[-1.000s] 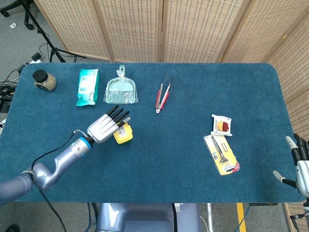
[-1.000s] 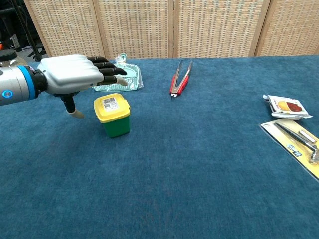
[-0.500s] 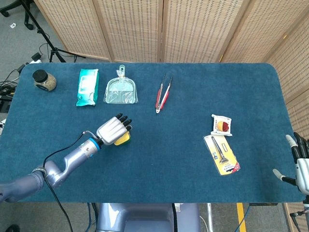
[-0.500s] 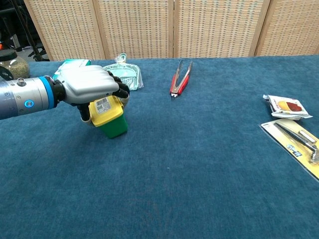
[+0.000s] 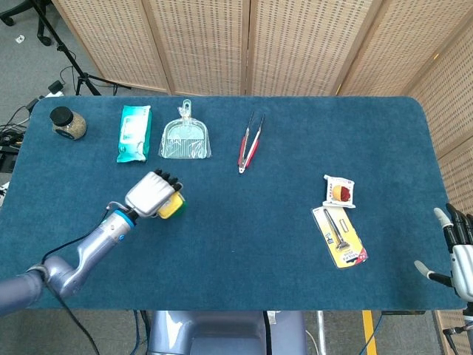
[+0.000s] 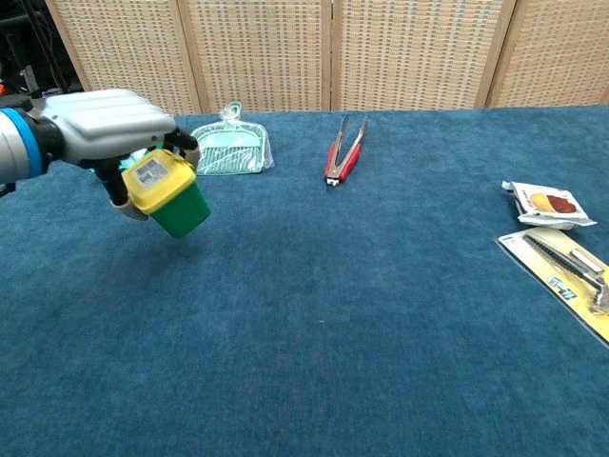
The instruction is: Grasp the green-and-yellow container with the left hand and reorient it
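Observation:
My left hand [image 6: 100, 129] grips the green-and-yellow container [image 6: 166, 193], a small green tub with a yellow barcoded lid. The tub hangs tilted above the blue cloth, lid facing up and left. From the head view the left hand [image 5: 151, 194] covers most of the container [image 5: 171, 208], left of the table's middle. My right hand [image 5: 460, 255] shows only at the far right edge of the head view, off the table, fingers apart and holding nothing.
Along the back lie a jar [image 5: 67, 123], a teal wipes pack [image 5: 134, 132], a clear dustpan [image 5: 185, 138] and red tongs [image 5: 250, 140]. A snack packet [image 5: 340, 191] and a carded tool [image 5: 341, 236] lie at the right. The blue table [image 5: 251, 244] has bare cloth in front.
My left hand closed on the container, then lifted it off the cloth, carried it leftward and tilted it. The right hand barely moved.

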### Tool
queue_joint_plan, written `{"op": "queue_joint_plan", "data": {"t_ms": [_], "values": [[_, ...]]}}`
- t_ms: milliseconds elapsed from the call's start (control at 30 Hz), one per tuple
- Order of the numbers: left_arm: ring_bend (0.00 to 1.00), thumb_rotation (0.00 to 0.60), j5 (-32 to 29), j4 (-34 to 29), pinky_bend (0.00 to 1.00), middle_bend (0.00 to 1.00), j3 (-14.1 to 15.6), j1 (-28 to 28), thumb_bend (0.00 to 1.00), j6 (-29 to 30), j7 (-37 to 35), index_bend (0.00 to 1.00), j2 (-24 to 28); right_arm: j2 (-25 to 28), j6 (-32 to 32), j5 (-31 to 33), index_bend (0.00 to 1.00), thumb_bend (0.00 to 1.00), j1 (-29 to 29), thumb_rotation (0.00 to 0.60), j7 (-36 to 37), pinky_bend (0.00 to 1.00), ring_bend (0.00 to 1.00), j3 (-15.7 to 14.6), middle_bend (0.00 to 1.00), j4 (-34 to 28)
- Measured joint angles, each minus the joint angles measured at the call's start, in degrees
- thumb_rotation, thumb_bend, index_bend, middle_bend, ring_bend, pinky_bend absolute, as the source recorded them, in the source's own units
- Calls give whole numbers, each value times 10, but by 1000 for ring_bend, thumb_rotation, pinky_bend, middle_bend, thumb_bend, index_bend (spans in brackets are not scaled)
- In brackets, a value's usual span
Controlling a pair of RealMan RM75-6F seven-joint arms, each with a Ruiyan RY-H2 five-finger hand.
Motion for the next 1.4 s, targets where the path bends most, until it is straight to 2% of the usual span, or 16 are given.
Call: {"op": "queue_joint_plan", "data": {"t_ms": [200,367,567,867,900,933,967,1000,1033,1067,1133,1400], "values": [[406,600,-166,-148,390,489,-1,43,188,20,84,705,103,4,13,-15,22,0,-3,600,6,0,0,-3,0,-6],[412,600,-267,-189,390,489,14,72,257,41,116,705,148,6,21,-30,22,0,-5,600,7,0,0,-8,0,-11],[412,600,-329,-190,391,489,31,76,265,52,145,705,148,6,28,-42,22,0,-6,600,4,0,0,-13,0,-15],[418,600,-462,-171,391,480,38,46,259,68,202,689,111,8,30,-39,21,0,-6,600,11,0,0,-12,0,-14],[410,600,-482,-167,390,456,38,40,250,72,211,666,104,9,31,-39,21,0,-7,600,12,0,0,-12,0,-13],[354,600,-495,-164,359,372,39,36,215,75,218,587,98,9,31,-39,21,0,-7,600,13,0,0,-12,0,-13],[238,600,-505,-162,288,233,39,32,150,77,223,447,93,9,31,-38,21,0,-7,600,13,0,0,-12,0,-13],[155,600,-512,-161,227,143,39,28,100,77,225,332,90,10,32,-38,21,0,-7,600,14,0,0,-11,0,-13],[36,600,-513,-160,115,31,39,27,31,75,224,146,89,10,32,-37,21,0,-8,600,15,0,0,-11,0,-13],[2,600,-511,-161,64,1,39,27,5,73,220,58,90,10,32,-37,21,0,-8,600,15,0,0,-11,0,-13],[0,600,-499,-163,21,0,37,28,0,67,204,3,96,10,32,-36,21,0,-8,600,15,0,0,-11,0,-14],[0,600,-411,-192,5,0,39,50,0,24,111,0,148,11,36,-35,21,0,-10,600,16,0,0,-10,0,-22]]}}
